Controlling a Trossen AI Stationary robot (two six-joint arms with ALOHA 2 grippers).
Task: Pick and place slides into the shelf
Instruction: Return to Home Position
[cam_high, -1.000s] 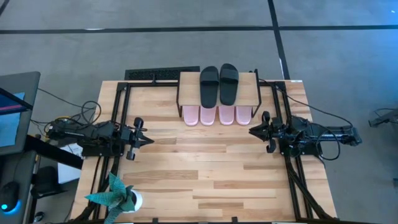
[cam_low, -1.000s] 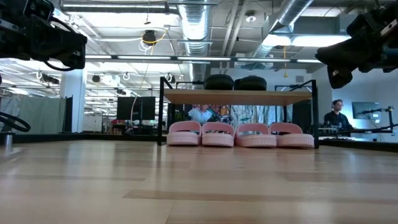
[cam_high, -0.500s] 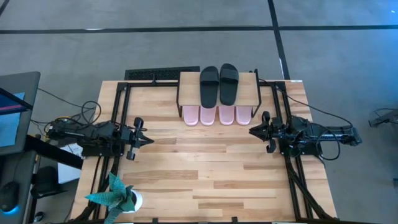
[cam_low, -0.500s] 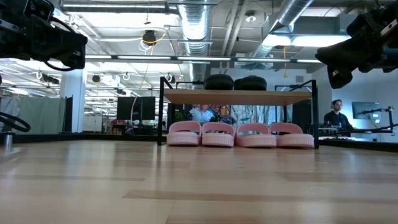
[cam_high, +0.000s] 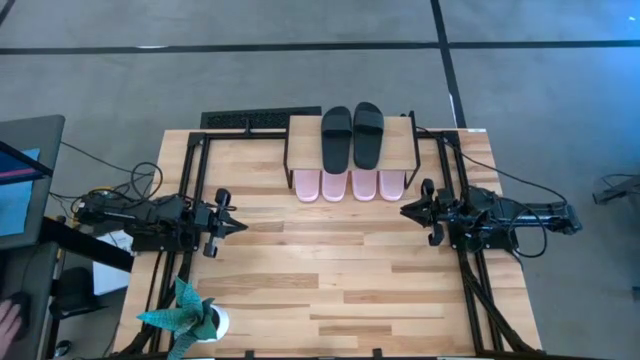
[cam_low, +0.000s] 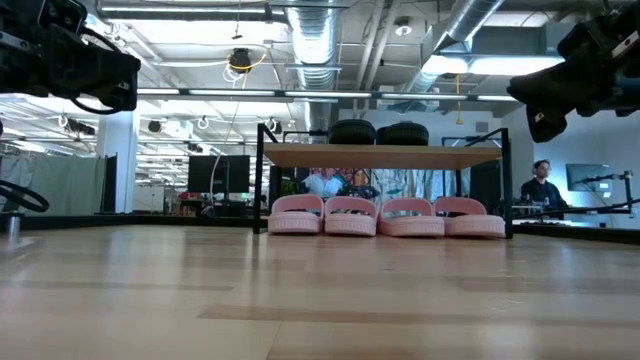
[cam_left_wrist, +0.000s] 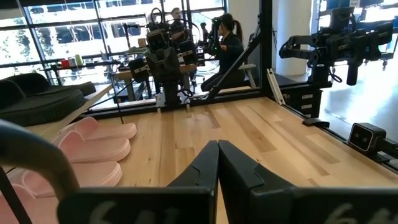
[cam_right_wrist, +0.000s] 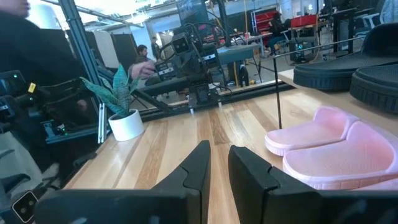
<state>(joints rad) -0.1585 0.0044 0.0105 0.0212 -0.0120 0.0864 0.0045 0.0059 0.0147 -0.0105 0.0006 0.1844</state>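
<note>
Overhead, one camera looks straight down on the counter (cam_high: 330, 290) and both arms; a low one sights level across it at the shelf (cam_low: 380, 156). Wrist cameras peer past the left hand (cam_left_wrist: 217, 146) and right hand (cam_right_wrist: 219, 149) toward each other. All four take in the shelf.

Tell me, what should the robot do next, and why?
Probably just settle both arms at rest: the black pair lies on the shelf, four pink slides sit under it, and the left gripper and right gripper hang empty at the table sides.
</note>
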